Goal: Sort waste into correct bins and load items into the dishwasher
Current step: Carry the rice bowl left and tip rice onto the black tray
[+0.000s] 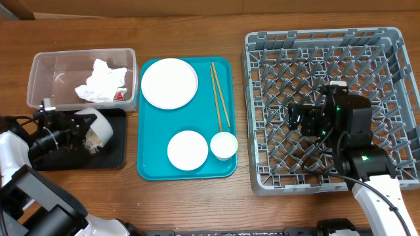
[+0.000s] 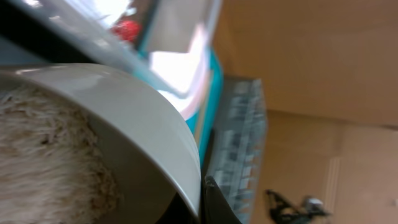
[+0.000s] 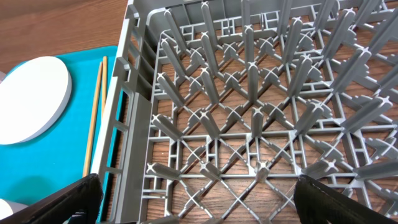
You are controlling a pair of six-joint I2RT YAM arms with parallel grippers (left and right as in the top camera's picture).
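Brown wood of the desk [image 1: 197, 203] runs under everything in the overhead view. At far left the clear tub [image 1: 34, 78] holds the crumpled napkin [image 1: 102, 82] and the red wrapper [image 1: 119, 96]. Just below it, the left end effector [image 1: 77, 123] is clenched on a tilted bowl [image 1: 98, 126] over the black tray [image 1: 113, 156], where loose rice [image 1: 92, 145] lies. The teal tray [image 1: 157, 167] in the middle carries the plate [image 1: 169, 83], the chopsticks [image 1: 220, 95], a second plate [image 1: 187, 150] and a small cup [image 1: 224, 145]. The right end effector [image 1: 298, 118] hangs released above the grey rack [image 1: 256, 164].

From the left wrist, the tilted bowl's rim fills the frame with pale rice inside it, and the wrapper is a red blur behind.

From the right wrist, both fingers [image 3: 62, 202] stand wide apart over the rack's pegs; chopsticks and plate lie on the teal tray at left.
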